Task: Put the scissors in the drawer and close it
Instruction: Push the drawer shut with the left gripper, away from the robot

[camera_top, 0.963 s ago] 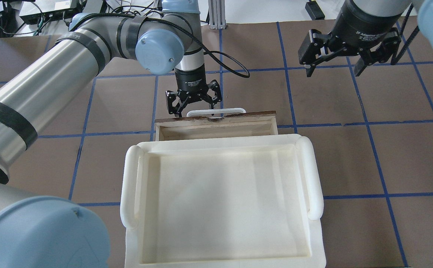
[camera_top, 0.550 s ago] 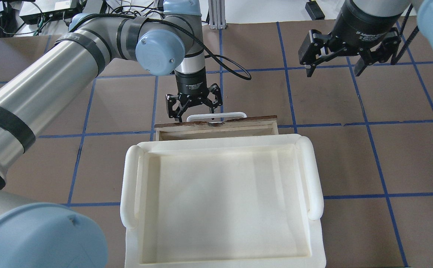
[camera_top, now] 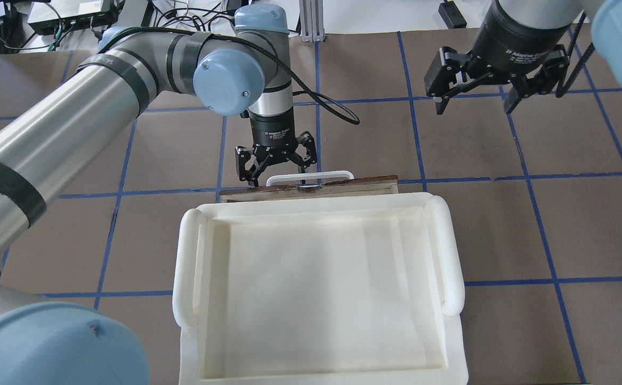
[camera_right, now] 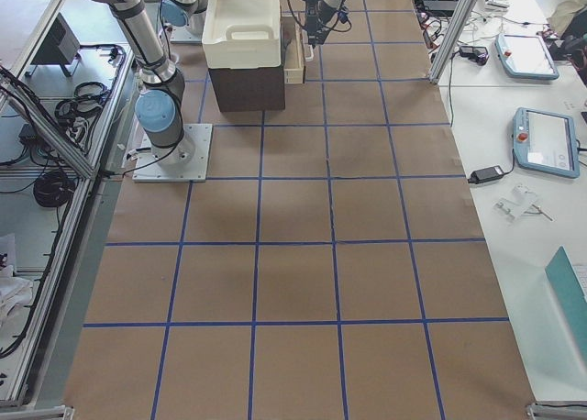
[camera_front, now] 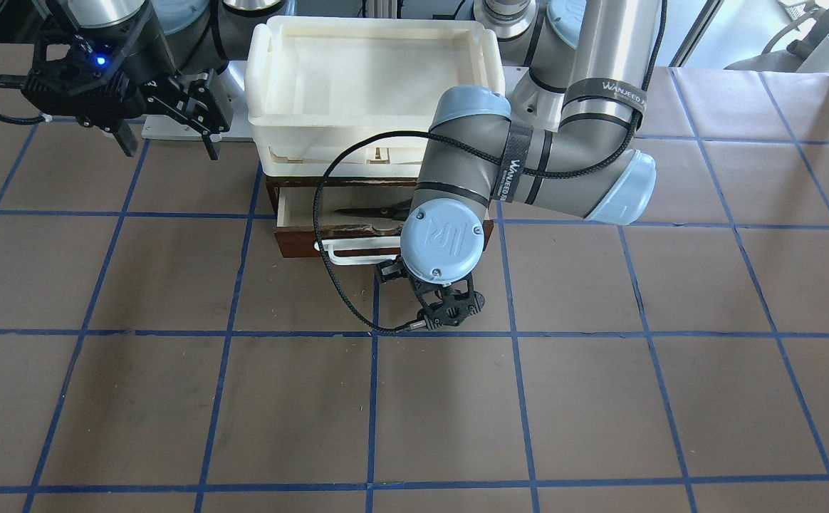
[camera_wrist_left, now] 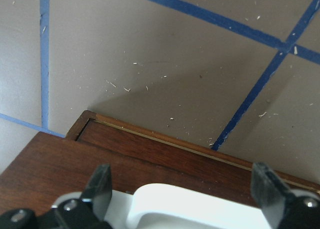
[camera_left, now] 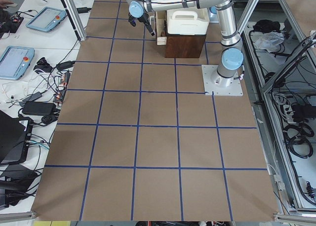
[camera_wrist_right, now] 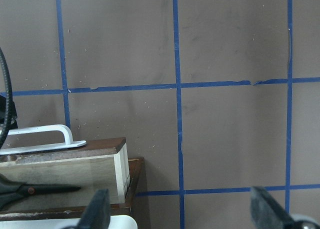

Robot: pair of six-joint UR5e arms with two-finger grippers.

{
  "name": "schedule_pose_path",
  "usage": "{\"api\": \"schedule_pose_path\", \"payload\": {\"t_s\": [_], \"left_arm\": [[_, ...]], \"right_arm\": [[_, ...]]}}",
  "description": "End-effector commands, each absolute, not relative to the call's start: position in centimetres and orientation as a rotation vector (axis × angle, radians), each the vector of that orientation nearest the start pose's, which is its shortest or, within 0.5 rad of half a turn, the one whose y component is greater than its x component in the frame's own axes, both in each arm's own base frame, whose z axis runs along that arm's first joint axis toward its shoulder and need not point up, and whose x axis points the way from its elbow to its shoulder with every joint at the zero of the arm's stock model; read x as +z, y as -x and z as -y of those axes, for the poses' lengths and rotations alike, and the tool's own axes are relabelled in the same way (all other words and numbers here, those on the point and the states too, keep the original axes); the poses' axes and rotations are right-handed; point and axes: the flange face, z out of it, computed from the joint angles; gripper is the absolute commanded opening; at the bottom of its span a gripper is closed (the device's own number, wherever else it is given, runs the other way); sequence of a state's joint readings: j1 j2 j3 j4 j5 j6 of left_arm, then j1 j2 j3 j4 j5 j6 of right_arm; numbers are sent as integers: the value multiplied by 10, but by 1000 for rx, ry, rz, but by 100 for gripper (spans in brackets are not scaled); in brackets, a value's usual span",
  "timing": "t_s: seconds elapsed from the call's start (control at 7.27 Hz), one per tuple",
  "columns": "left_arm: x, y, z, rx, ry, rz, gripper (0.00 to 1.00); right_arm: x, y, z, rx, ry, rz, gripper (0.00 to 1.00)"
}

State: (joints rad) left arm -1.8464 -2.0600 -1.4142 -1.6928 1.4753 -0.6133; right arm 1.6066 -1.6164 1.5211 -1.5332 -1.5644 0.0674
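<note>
The drawer [camera_front: 300, 241] sticks partly out of a dark cabinet under the tray, its white bar handle [camera_top: 309, 175] facing away from me. The scissors [camera_front: 374, 211] lie inside on the pale wood, blades pointing to my right; they also show in the right wrist view [camera_wrist_right: 30, 190]. My left gripper [camera_top: 277, 163] is open against the drawer front, with its fingers [camera_wrist_left: 100, 185] straddling the handle [camera_wrist_left: 175, 205]. My right gripper [camera_top: 474, 101] is open and empty, hovering above the table to the drawer's right and beyond it.
A large cream-white plastic tray [camera_top: 450, 251] sits on top of the cabinet [camera_left: 185, 46] and hides most of the drawer from overhead. The left arm's black cable [camera_front: 322, 285] loops over the brown table with blue tape lines.
The left gripper has moved toward me, pushing the drawer front in. The pale interior seen overhead before is now mostly hidden under the tray. The right gripper shifted slightly.
</note>
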Motion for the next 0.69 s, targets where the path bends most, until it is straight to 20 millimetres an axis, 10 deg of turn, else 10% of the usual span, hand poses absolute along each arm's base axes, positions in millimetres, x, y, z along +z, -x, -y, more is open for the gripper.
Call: {"api": "schedule_pose_path", "payload": {"t_s": [0.0,0.55], "left_arm": [[271,302,543,740,526,-2871,100],[275,313,529,796,511,-2854,100]], "right_arm": [[533,-150,468,-95,-37,-3146,100],[530,-151,469,-103,-50,-3133,100]]}}
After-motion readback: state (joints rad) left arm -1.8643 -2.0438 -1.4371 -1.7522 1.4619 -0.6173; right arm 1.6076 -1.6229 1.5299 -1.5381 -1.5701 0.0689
